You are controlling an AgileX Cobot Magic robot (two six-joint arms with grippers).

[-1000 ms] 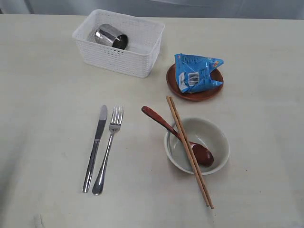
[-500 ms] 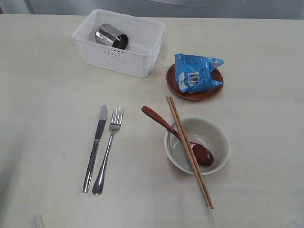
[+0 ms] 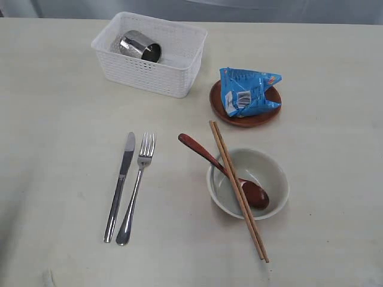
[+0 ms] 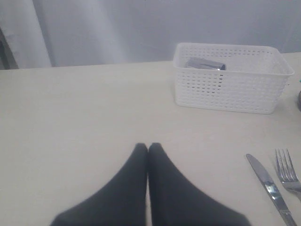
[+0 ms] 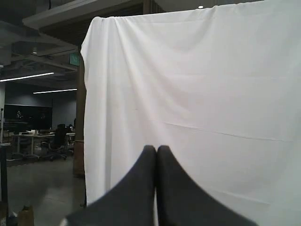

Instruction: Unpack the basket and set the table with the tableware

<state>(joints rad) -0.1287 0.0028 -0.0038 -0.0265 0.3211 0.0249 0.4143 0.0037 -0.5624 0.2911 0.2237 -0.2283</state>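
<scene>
- The bench [image 3: 60, 149] is bare in a wide strip at 9 o'clock of the knife [image 3: 119, 186]. There is more open surface at 3 o'clock of the bowl [image 3: 263, 170], and a free band between the basket [image 3: 143, 78] and the cutlery.
- The basket sits at 11 o'clock of the bench's middle, near the far edge, with its long axis roughly 9 to 3.
- A steel cup [image 3: 140, 46] lies on its side inside, mouth toward 4 o'clock.
- Knife and fork [image 3: 136, 191] lie side by side, just apart, tips toward 12 and handles toward 6, leaning slightly.
- The chopsticks [image 3: 239, 191] run 11 to 5 across the bowl's rim.
- The spoon [image 3: 206, 154] rests in the bowl, its handle out toward 10.
- The plate [image 3: 242, 122], at 12 o'clock of the bowl, carries a blue snack packet [image 3: 246, 91].
- The left gripper [image 4: 148, 148] is closed tight and empty above bare bench.
- The right gripper [image 5: 156, 149] is closed tight and empty, facing a white curtain [image 5: 211, 94].
</scene>
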